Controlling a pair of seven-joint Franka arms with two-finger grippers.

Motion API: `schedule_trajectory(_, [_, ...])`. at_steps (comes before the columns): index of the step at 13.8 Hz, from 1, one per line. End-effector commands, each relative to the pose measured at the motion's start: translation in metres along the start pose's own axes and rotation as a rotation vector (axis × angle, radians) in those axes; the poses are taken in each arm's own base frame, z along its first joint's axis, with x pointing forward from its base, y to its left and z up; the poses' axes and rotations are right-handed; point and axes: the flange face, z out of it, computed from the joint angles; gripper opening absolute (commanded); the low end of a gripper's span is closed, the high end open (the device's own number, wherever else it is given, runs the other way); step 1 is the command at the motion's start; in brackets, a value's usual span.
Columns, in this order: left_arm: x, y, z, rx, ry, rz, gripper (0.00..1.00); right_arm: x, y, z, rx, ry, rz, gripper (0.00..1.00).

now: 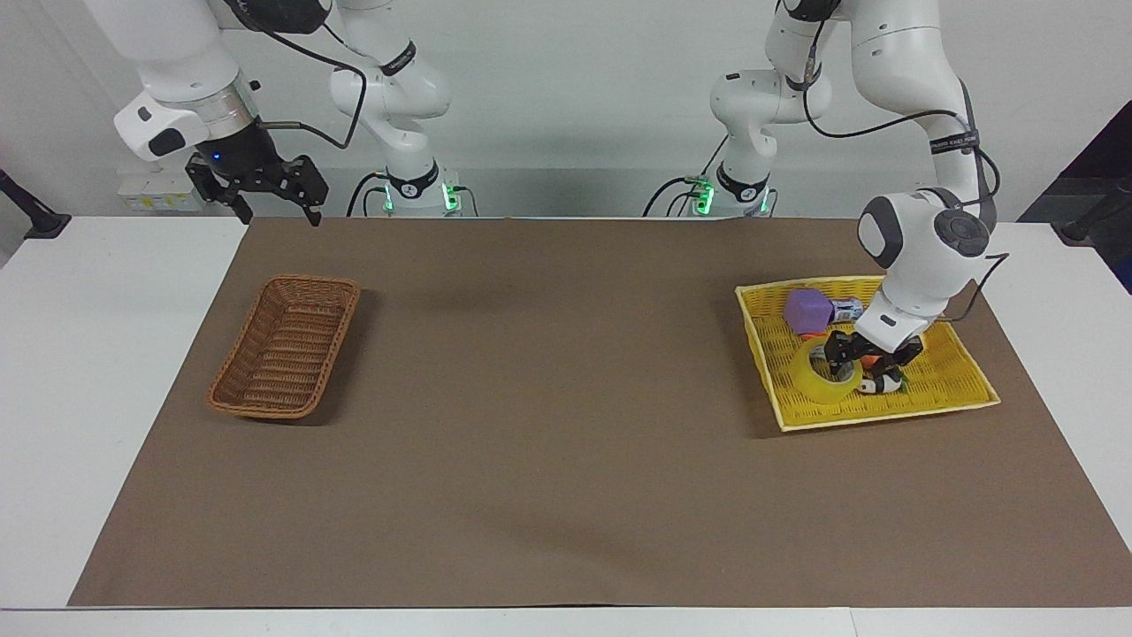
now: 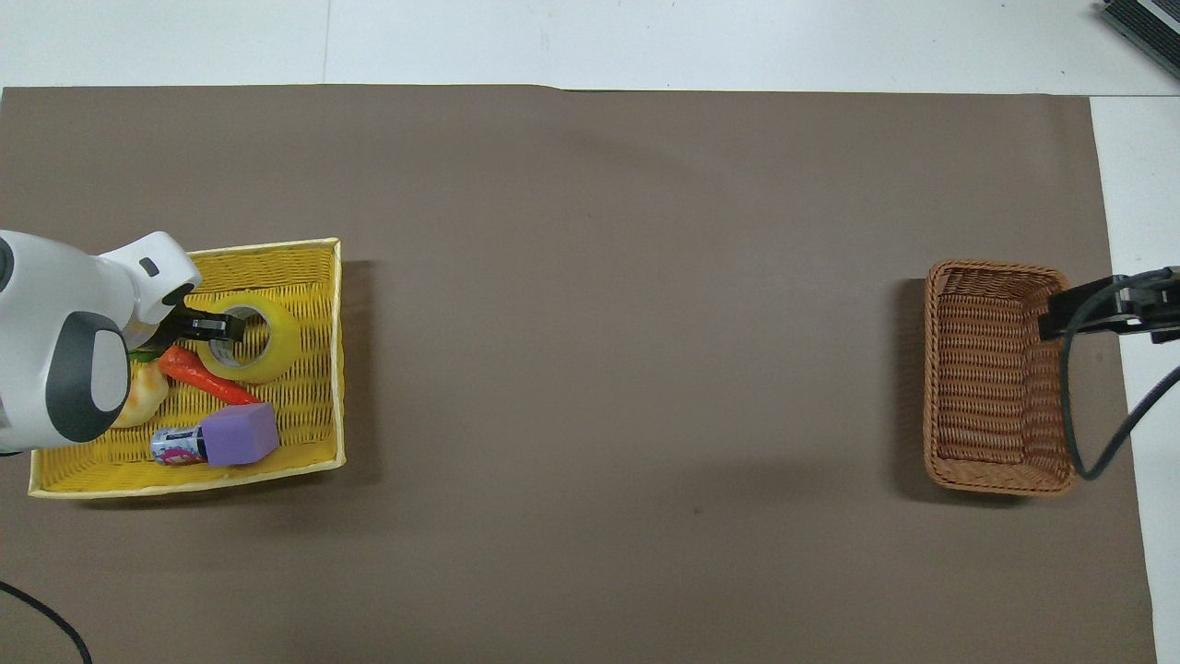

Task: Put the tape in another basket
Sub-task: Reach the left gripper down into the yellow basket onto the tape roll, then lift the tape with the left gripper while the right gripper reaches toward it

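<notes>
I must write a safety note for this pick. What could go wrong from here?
1. The left end effector grips only one wall of the tape, so the roll may swing or slip when lifted.
2. The carrot touches the tape and may be dragged.
3. The basket is at the right arm's end, so the carry is long.
</notes>
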Motion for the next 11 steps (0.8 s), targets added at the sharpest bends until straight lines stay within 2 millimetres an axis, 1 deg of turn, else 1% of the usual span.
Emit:
schedule_trajectory(1, [-0.005,-0.002,-0.005,-0.012,0.016,0.005,0.00,-0.006,0.003,-0.003,0.001,-0.007,0.009,1.00])
schedule_trajectory(4, [0.004,0.002,-0.016,-0.008,0.034,0.002,0.00,-0.006,0.004,-0.003,0.002,-0.007,-0.015,1.00])
schedule_trajectory(5, [0.005,0.003,-0.024,-0.007,0.044,0.005,0.00,-0.006,0.004,-0.003,0.004,-0.007,-0.042,1.00])
schedule_trajectory(6, [0.008,0.002,-0.037,-0.004,0.065,0.011,0.00,-0.006,0.004,-0.002,0.018,-0.008,-0.054,1.00])
schedule_trajectory(7, [0.010,0.002,-0.046,-0.003,0.070,0.012,0.00,-0.006,0.006,-0.003,0.058,-0.005,-0.047,1.00])
schedule_trajectory(8, [0.012,0.004,-0.058,-0.004,0.079,0.012,0.00,-0.006,0.013,-0.003,0.119,-0.002,-0.028,1.00])
schedule_trajectory(10, [0.011,0.011,-0.082,-0.007,0.086,0.022,0.00,-0.006,0.015,-0.005,0.222,0.009,-0.055,1.00])
schedule_trajectory(11, [0.010,0.019,-0.091,-0.009,0.094,0.034,0.00,-0.007,0.014,-0.005,0.227,0.009,-0.064,1.00])
